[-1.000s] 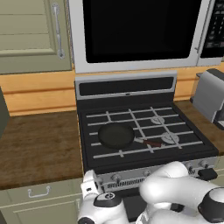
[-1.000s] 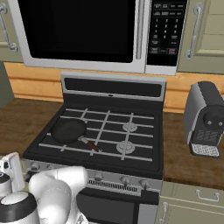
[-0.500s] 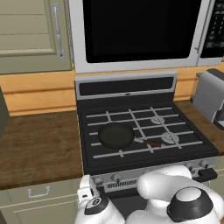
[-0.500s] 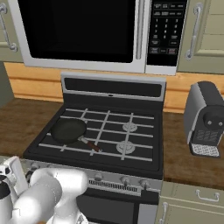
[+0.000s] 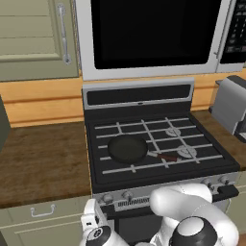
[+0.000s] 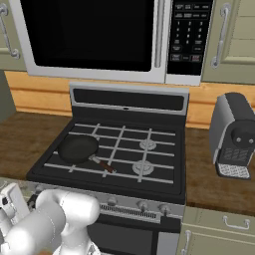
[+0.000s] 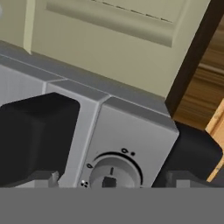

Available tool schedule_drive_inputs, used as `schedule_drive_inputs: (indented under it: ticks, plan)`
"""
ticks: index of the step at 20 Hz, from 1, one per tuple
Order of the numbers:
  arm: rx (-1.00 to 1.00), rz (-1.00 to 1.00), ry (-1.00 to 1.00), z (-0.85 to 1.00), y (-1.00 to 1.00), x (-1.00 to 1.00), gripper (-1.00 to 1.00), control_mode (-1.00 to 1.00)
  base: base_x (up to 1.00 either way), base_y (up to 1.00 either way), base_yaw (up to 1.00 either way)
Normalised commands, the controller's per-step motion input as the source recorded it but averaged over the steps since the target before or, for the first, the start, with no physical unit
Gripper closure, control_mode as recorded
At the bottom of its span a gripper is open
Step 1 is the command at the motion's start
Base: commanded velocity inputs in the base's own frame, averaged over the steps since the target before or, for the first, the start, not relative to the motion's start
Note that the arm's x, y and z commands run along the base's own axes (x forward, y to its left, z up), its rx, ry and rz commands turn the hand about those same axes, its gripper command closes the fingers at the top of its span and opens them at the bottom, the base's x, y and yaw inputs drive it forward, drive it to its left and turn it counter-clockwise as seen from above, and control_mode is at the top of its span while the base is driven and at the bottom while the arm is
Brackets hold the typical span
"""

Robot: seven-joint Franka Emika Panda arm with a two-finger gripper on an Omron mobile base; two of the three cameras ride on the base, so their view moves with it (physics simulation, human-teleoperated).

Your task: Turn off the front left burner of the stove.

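The stove has a black top, pale grey grates and a stainless front. A round black skillet covers its front left burner, which is covered too in the right base view. Small silver knobs line the front panel, the leftmost close to my white hand. In the hand view a round silver knob with a dark pointer mark sits between my two dark fingertips. My gripper is open around it, each tip a gap away from the knob.
A big black-doored microwave hangs over the range. A grey toaster-like appliance stands on the wooden counter to the right. More wooden counter lies left, with beige drawers below. My arm's white elbow fills the space before the oven door.
The arm's elbow has swung down and to the left in the left base view, and the hand has sunk slightly in front of the stove's left knobs.
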Motion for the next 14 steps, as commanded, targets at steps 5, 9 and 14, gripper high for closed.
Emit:
schedule_drive_inputs:
  ticks: [5,9,14]
  plan:
    - [0.0,0.01,-0.02,0.0,-0.12,0.0,-1.0,-1.0,0.0,0.0,0.0]
    - [0.0,0.0,0.0,0.0,0.0,0.23,-1.0,-1.0,0.0,0.0,0.0]
    - [0.0,0.0,0.0,0.0,-0.12,0.16,-1.0,-1.0,0.0,0.0,0.0]
